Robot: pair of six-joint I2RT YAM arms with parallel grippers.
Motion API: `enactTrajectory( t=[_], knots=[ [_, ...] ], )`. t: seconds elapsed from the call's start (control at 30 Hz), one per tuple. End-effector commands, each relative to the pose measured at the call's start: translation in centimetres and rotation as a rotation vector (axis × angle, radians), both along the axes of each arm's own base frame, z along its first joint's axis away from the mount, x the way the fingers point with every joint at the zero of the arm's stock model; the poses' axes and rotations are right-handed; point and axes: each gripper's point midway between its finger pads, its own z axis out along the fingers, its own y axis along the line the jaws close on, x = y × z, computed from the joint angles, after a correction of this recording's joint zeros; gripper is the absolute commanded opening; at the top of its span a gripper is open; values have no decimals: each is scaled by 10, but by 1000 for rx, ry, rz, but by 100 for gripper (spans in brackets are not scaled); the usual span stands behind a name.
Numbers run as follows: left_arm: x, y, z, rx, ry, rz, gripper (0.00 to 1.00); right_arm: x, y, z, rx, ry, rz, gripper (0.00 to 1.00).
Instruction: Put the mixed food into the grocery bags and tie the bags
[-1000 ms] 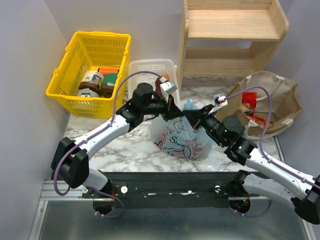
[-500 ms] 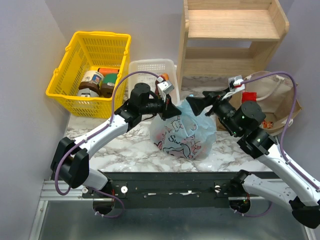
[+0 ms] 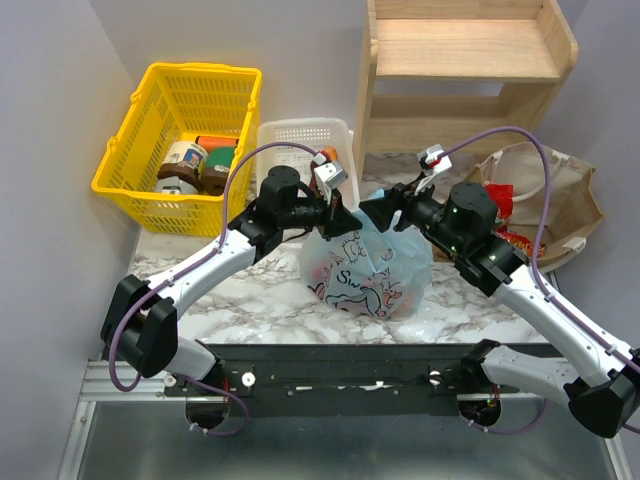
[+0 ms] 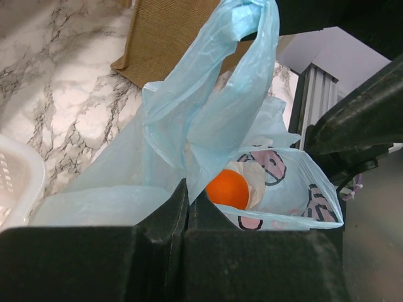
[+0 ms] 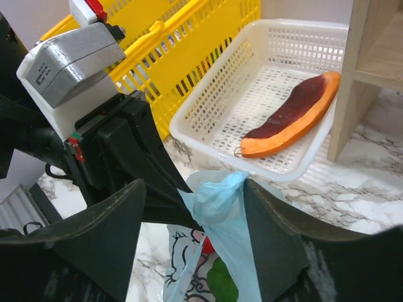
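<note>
Marble counter, seen from above. The tan-brown bag lay toward the back right corner. The light-blue bag stood mid-counter (its handles gathered upward). The left gripper was pinched tight on the blue film. The right gripper stood spread astride a twisted handle. An orange fruit sat inside the blue bag.
</note>
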Motion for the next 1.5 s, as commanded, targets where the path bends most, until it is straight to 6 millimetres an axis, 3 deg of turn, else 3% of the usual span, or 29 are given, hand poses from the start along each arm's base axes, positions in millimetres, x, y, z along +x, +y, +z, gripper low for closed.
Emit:
enactTrajectory(
  t=[0.0, 0.17, 0.23, 0.33, 0.43, 0.53, 0.97, 1.27, 1.47],
  knots=[
    [-5, 1, 12, -17, -40, -13, 0, 0, 6, -8, -14, -23, 43, 67],
    [-7, 0, 12, -18, -40, -18, 0, 8, 9, -17, -51, -59, 41, 54],
    [-7, 0, 11, -14, -38, -18, 0, 6, 12, -17, -55, -73, 68, 39],
    [-5, -1, 8, -5, -28, -11, 0, -4, 20, -13, -54, -116, 147, 20],
    [-1, 0, 6, 10, -19, 13, 0, -14, 23, -16, -39, -129, 196, 6],
    [2, 1, 3, 20, -1, 32, 0, -27, 24, -23, -34, -127, 245, 1],
    [14, 4, -3, 23, 51, 82, 0, -61, 25, -94, -140, 14, 346, 1],
    [11, 5, 2, -2, 75, 46, 0, -66, 18, -117, -224, 47, 348, 2],
    [-5, 1, 3, 5, 129, -44, 0, -66, 13, -105, -231, -10, 339, 7]
  ],
)
